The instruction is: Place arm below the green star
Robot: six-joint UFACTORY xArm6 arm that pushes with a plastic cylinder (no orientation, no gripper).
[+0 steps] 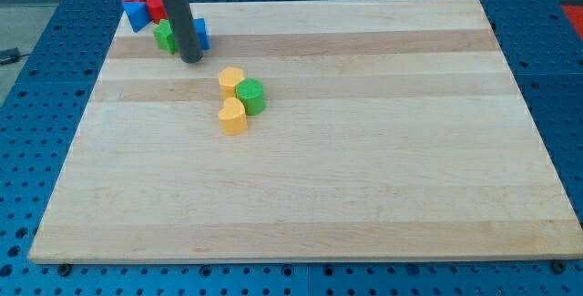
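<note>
The green star [165, 37] sits near the board's top left corner, partly hidden behind my dark rod. My tip [191, 59] rests on the board just below and to the right of it, close to touching. A blue block [199, 32] peeks out right of the rod. A red block [153, 5] and a blue block [137, 14] lie at the corner above the star.
A yellow block [230, 82], a green cylinder [250, 96] and a second yellow block [233, 116] cluster near the board's upper middle. The wooden board [364, 196] lies on a blue perforated table [27, 150].
</note>
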